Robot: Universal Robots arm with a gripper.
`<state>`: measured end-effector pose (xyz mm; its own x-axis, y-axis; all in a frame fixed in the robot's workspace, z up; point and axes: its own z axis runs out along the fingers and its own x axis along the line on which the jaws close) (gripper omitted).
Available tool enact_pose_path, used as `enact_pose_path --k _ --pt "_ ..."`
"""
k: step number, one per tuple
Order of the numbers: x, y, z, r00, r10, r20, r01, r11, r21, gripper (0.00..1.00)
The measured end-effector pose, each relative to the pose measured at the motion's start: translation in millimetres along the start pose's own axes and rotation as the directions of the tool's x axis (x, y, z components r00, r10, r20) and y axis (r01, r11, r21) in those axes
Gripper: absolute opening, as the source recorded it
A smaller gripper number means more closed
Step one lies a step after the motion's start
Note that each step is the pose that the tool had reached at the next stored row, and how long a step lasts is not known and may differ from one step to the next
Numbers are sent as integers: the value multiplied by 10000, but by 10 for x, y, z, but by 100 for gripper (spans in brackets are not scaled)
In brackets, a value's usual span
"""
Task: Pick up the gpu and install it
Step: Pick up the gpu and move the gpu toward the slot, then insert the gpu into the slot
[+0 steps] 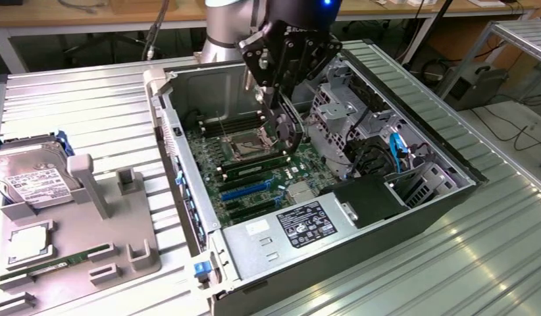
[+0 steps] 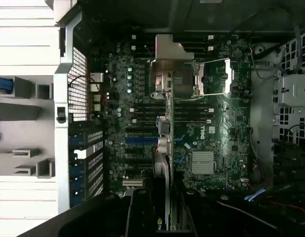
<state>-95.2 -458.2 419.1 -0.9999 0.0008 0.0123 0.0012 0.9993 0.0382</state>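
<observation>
Pincer (image 1: 278,99) clamped on the thin flat black gpu card (image 1: 291,131), hanging on edge over the green motherboard (image 1: 297,172) inside the open grey case (image 1: 176,141). Best bet: keep it plumb, line up with the long blue slot (image 1: 244,191), no twisting.

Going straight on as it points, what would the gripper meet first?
Probably the motherboard near the CPU socket, with the held gpu touching before the gripper itself; depth is unclear.
</observation>
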Motion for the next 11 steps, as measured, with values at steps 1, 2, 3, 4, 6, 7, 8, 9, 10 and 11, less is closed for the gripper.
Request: enact_pose_path --k 1,2,3,4,6,7,8,9,10,11 --pt "-124 52 50 10000 2 -11 -2 10000 2 26" --pt "-265 71 130 10000 3 -27 -3 10000 1 26" --pt "-266 71 130 10000 3 -27 -3 10000 0 26" --pt "-266 71 130 10000 6 -27 -6 10000 1 26" --pt "-266 72 130 10000 8 -27 -8 10000 0 26" --pt "-266 72 130 10000 8 -27 -8 10000 0 26" --pt "-266 71 130 10000 8 -27 -8 10000 0 26" --pt "-266 71 130 10000 8 -26 -8 10000 0 26" --pt "-266 71 130 10000 9 -26 -9 10000 0 26" --pt "-266 72 130 10000 9 -26 -9 10000 0 26"
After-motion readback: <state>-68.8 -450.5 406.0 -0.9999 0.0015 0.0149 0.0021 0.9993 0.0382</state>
